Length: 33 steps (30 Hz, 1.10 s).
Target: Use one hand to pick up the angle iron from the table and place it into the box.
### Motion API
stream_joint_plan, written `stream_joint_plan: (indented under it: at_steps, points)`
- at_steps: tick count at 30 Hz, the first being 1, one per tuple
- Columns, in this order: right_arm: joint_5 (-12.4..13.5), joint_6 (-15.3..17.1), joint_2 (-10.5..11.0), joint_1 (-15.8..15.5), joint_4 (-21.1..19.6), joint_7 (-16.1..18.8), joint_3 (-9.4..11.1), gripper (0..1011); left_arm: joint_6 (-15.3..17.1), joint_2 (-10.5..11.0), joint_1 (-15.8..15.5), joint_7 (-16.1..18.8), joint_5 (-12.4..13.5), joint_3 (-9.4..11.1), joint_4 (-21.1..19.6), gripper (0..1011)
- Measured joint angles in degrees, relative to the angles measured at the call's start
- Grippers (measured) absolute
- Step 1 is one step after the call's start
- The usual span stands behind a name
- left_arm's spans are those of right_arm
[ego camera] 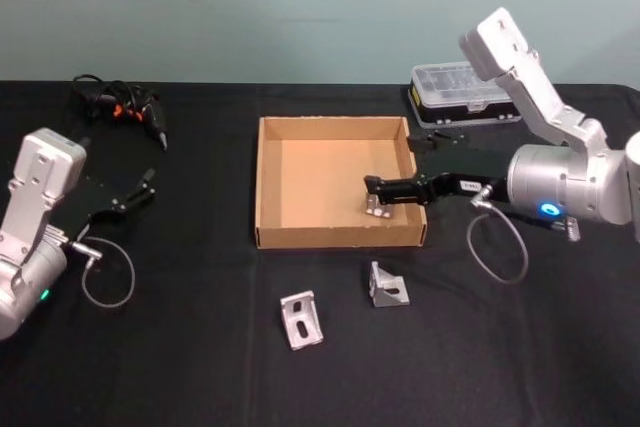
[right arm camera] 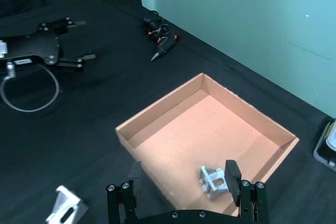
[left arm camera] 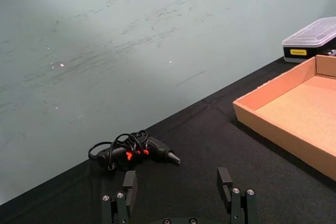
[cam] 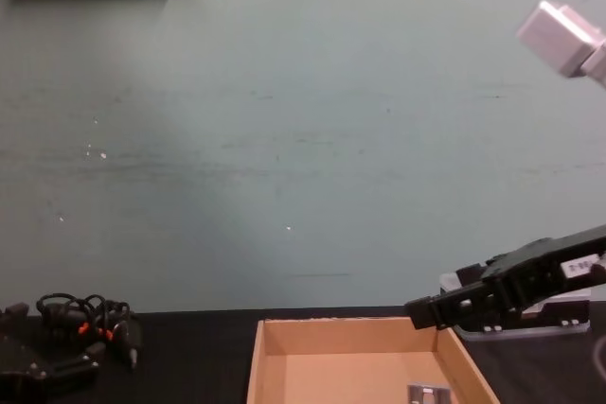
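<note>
While reaching in over the front-right corner of the box [ego camera: 335, 235], seemingly to release inside the walls, leaves the angle iron [right arm camera: 211, 182] loose on the cardboard floor just beside one finger [right arm camera: 231, 174] of the right pincer [right arm camera: 184, 177], spread wide and clasping nothing, with the left pincer [ego camera: 143, 187] parked open on the desk [ego camera: 200, 357].

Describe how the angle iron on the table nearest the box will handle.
The angle iron looks like thick bent metal: probably rigid, heavy for its size. Its smooth faces might slip when gripped. Standing on one flange, it may tip if nudged.
</note>
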Motion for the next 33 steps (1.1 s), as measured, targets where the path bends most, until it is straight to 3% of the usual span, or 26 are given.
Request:
stream_joint_plan:
  at_steps: [8, 14, 23, 33]
  points:
    - [3.6, 2.9, 2.7, -5.3, -7.2, -2.4, 2.1, 1003, 0.0, 0.0, 0.0, 0.0, 0.0, 0.0, 0.0, 1000]
    - [6.0, 5.5, 3.7, -8.4, -9.4, -3.7, 2.3, 1003, 0.0, 0.0, 0.0, 0.0, 0.0, 0.0, 0.0, 1000]
    - [7.9, 8.1, 4.8, -9.9, -9.5, -4.3, 1.2, 1003, 0.0, 0.0, 0.0, 0.0, 0.0, 0.0, 0.0, 1000]
    - [8.6, 8.6, 4.7, -8.9, -6.8, -4.6, -1.2, 1003, 0.0, 0.0, 0.0, 0.0, 0.0, 0.0, 0.0, 1000]
